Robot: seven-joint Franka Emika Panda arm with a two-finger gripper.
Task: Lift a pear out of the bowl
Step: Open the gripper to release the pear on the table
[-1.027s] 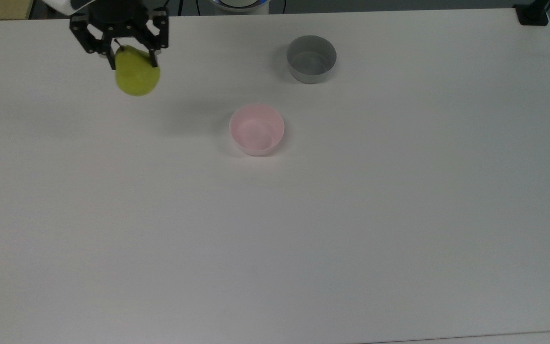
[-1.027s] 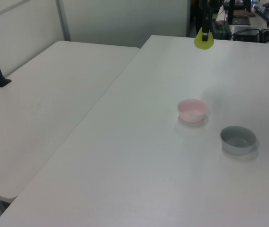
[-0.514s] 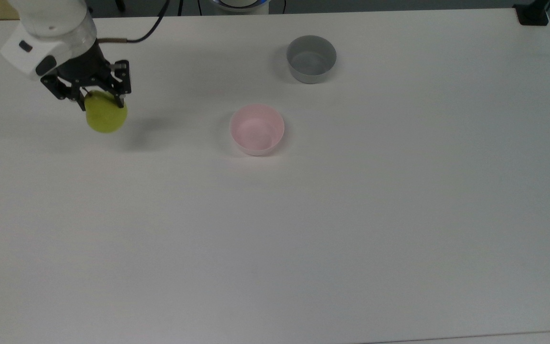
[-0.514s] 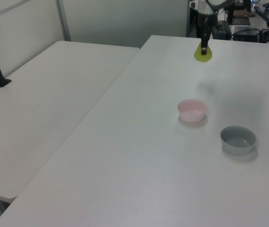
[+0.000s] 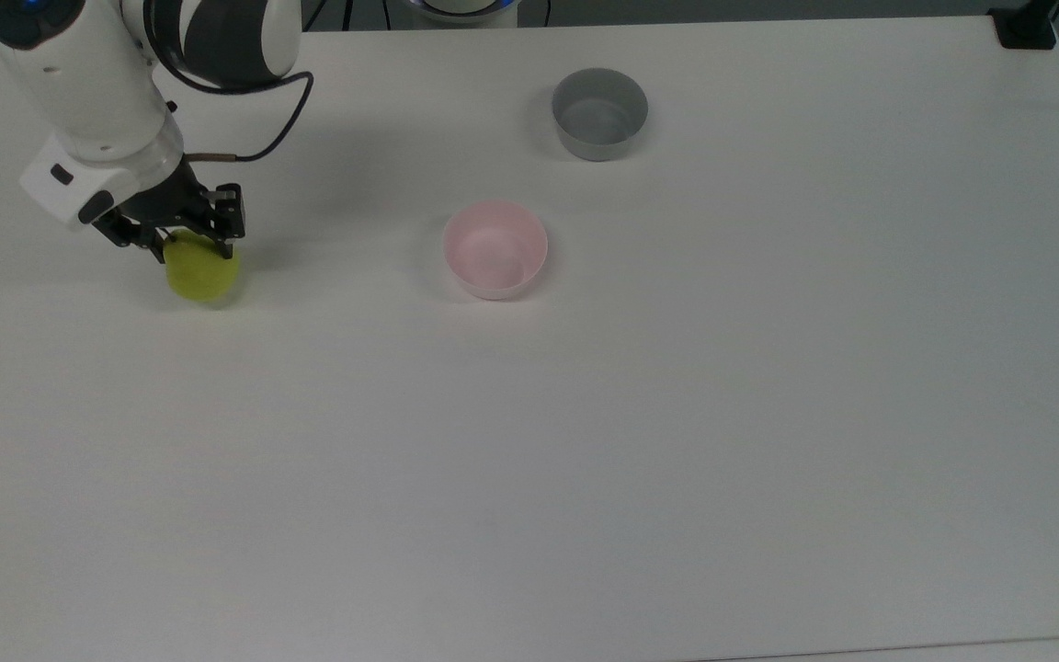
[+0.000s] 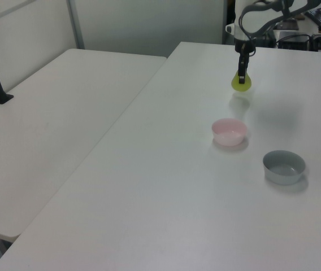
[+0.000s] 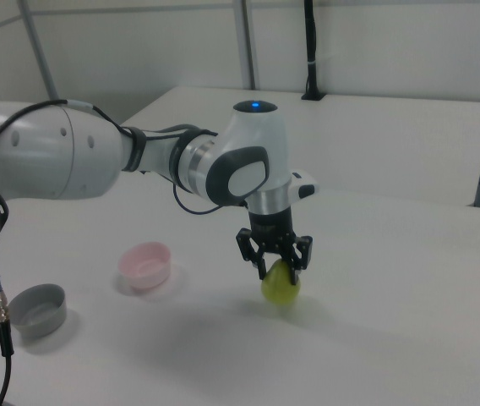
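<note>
Lowered since earlier frame, gripper [image 5: 189, 244] clamps pear [image 5: 202, 272] by top, pear hanging just below fingers, near table [image 5: 585, 441]. Pink bowl [image 5: 495, 249] well apart, toward top view's right.

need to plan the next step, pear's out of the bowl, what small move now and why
Probably lower a touch more, then open. The tool grips the pear close above the table, well clear of the empty pink bowl.

Upper part of the pear [image 5: 203, 277] behind the hand [image 5: 186, 241]; arm cut off at the top view's upper edge.
</note>
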